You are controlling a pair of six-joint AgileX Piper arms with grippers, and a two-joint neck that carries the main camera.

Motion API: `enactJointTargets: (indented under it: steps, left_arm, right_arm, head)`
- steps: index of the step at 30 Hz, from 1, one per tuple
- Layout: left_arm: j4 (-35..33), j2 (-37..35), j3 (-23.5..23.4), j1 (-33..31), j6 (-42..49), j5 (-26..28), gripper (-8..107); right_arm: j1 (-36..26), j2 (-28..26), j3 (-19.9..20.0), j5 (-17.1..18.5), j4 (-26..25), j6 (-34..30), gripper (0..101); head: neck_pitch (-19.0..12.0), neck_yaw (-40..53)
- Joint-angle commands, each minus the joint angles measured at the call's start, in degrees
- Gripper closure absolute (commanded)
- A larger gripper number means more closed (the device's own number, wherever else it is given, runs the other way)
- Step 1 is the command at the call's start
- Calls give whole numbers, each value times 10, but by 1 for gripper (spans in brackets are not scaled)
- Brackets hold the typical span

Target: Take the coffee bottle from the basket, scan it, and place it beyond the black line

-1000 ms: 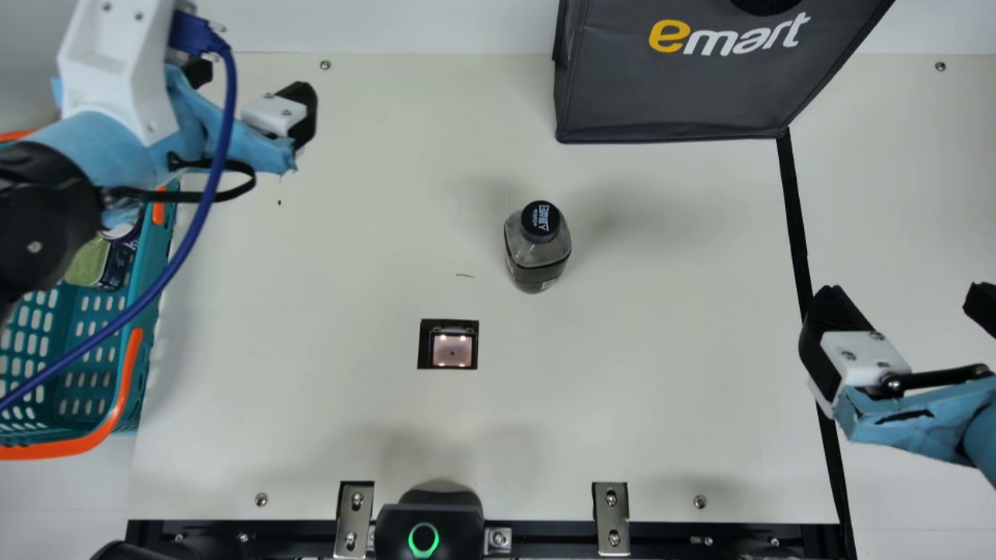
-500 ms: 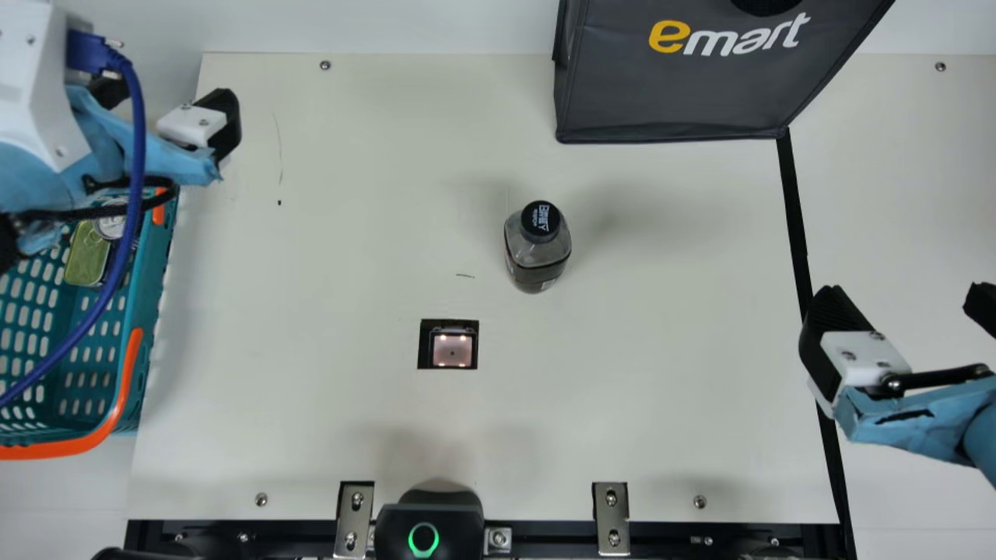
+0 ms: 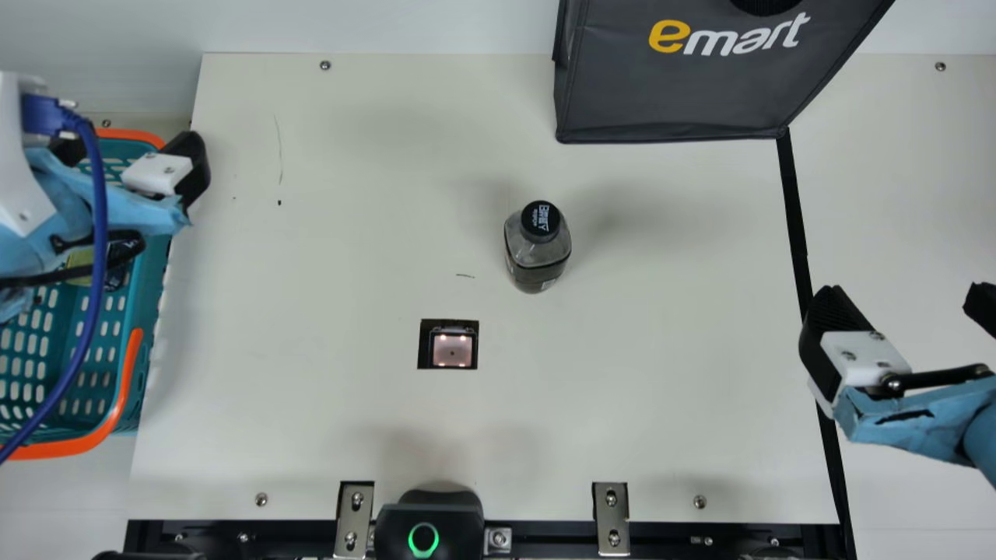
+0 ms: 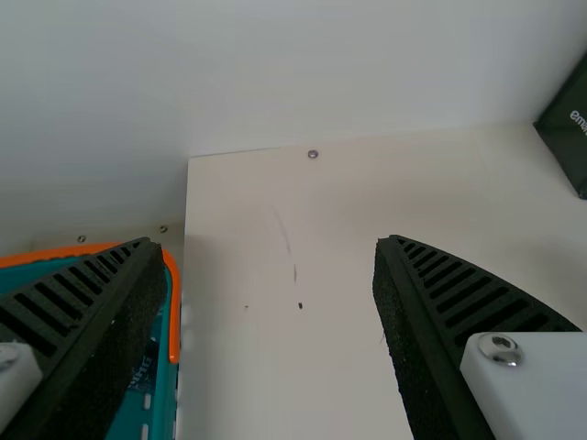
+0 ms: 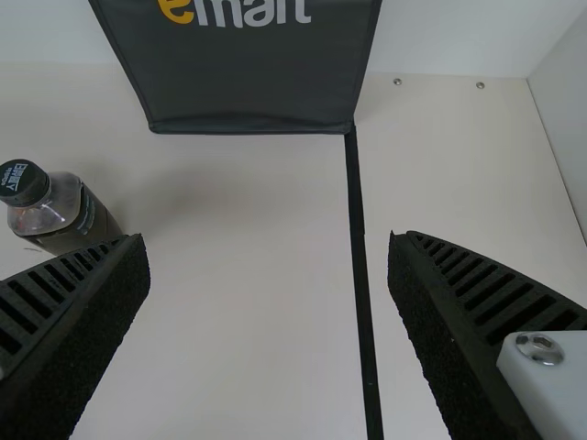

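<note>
The right gripper (image 3: 906, 299), its fingers spread and empty, hangs at the right of the main view; the left gripper (image 4: 266, 243) is likewise wide apart, at the upper left. The coffee bottle (image 3: 537, 257) stands upright on the bench (image 3: 661, 373), near the centre, left of the black line (image 3: 794, 210). It looks smooth and fairly light, perhaps slightly squeezable; the best hold is probably around its body, below the cap (image 3: 540, 220), lest it slip.

Matt dark cloth-like bag (image 3: 685, 85), perforated plastic basket (image 3: 144, 288), smooth matt tabletop (image 3: 350, 420), shiny metal brackets (image 3: 611, 517)
</note>
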Motion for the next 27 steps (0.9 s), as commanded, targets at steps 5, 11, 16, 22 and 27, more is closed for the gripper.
enactJointTargets:
  steps: [5, 11, 16, 22, 27]
  left_arm:
    - [-2, -36, 33, 18, -6, 3, 9]
    - [-4, -71, 61, 37, -9, 7, 9]
    - [-6, -97, 76, 52, -6, 14, 9]
    - [-9, -127, 91, 68, 1, 23, 9]
    - [-13, -152, 107, 78, 9, 31, 9]
  right_arm:
    - [0, 0, 0, 0, 0, 0, 10]
    - [0, 0, 0, 0, 0, 0, 10]
    - [0, 0, 0, 0, 0, 0, 10]
    - [0, 0, 0, 0, 0, 0, 10]
    - [0, 0, 0, 0, 0, 0, 10]
  head:
    - [-16, 1]
    - [-16, 1]
    - [-16, 1]
    - [-16, 1]
    - [-16, 1]
